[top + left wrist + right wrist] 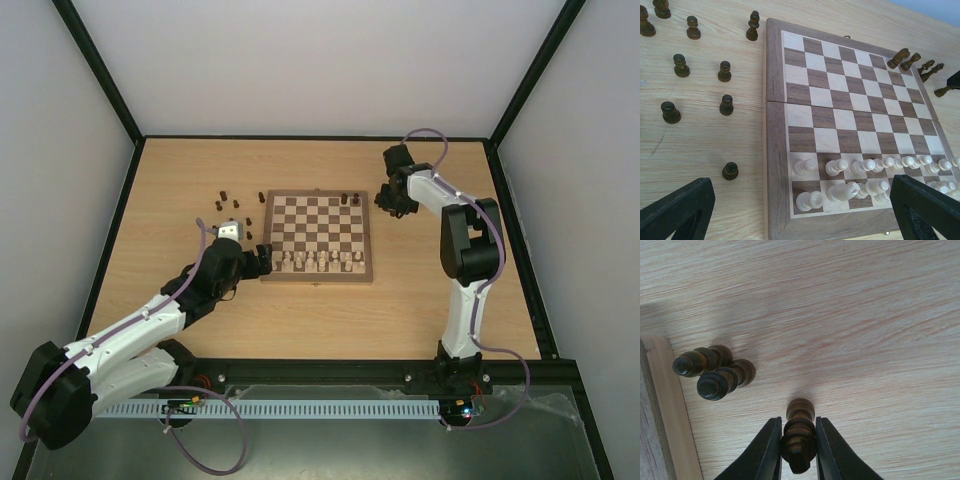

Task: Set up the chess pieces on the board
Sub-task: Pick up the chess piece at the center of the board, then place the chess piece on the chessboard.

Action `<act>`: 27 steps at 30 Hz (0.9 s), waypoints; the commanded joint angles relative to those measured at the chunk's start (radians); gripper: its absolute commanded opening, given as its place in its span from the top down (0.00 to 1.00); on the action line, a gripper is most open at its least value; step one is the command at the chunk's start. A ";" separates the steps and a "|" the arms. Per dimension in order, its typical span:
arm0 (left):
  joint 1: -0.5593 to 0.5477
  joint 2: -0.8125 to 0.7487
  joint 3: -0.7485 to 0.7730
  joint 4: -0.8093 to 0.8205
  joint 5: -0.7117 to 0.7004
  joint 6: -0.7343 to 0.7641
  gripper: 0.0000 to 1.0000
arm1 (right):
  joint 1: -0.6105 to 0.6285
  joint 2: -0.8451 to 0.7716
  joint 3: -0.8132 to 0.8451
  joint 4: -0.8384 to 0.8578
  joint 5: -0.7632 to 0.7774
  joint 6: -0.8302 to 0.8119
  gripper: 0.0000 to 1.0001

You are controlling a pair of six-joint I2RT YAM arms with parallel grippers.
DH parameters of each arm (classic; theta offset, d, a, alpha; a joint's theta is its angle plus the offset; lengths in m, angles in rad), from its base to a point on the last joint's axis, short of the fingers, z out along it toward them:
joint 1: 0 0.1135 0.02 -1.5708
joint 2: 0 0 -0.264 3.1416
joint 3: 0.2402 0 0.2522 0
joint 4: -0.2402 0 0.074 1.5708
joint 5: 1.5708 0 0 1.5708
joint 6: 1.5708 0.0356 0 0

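The board (318,237) lies mid-table, with pale cream pieces on its two near rows. Several dark chess pieces (726,105) stand on the table left of it. Two dark pieces (900,57) stand at the board's far right corner. My right gripper (797,421) is shut on one upright dark piece (799,440) over the table just right of the board (662,405); I cannot tell whether its base touches the table. Two more dark pieces (710,372) stand beside it. My left gripper (800,220) is wide open and empty at the board's near left corner (262,258).
The cream pieces (840,190) stand crowded right in front of my left fingers (677,210). One dark pawn (730,171) stands close to the board's left edge. Black frame rails and white walls bound the table (450,290).
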 commanded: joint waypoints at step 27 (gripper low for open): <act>0.007 -0.011 -0.014 0.000 -0.025 0.008 0.01 | 0.271 -0.029 0.385 -0.145 -0.033 -0.078 0.88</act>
